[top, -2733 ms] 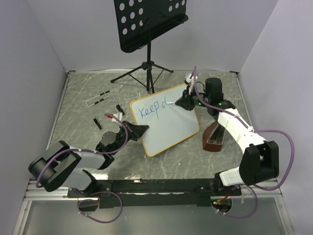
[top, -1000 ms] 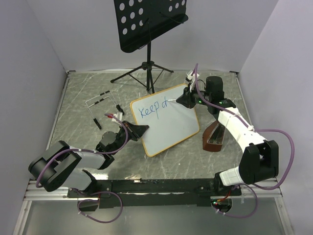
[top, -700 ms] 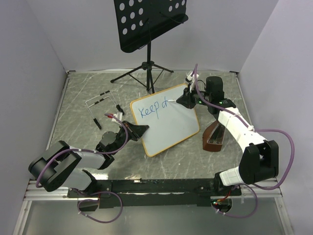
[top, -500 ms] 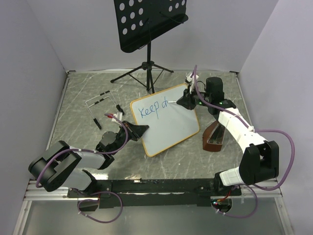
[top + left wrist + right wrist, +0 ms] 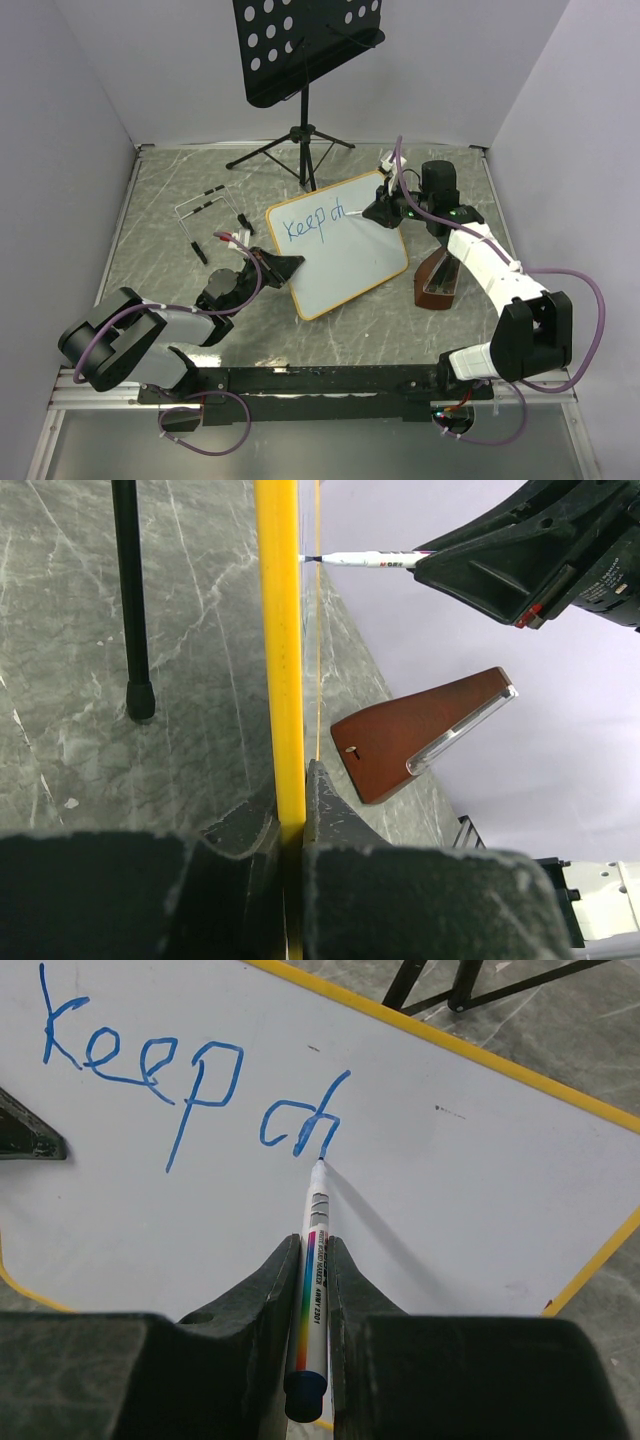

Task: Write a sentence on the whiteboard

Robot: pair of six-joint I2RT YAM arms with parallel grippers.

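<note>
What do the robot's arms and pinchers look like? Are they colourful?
Mostly black and white. The left arm and the right arm have chunky rounded black joints joined by white shells. A thin purple cable loops along each arm. The left gripper and the right gripper are dark grey-black, each with two wedge-shaped fingers.
</note>
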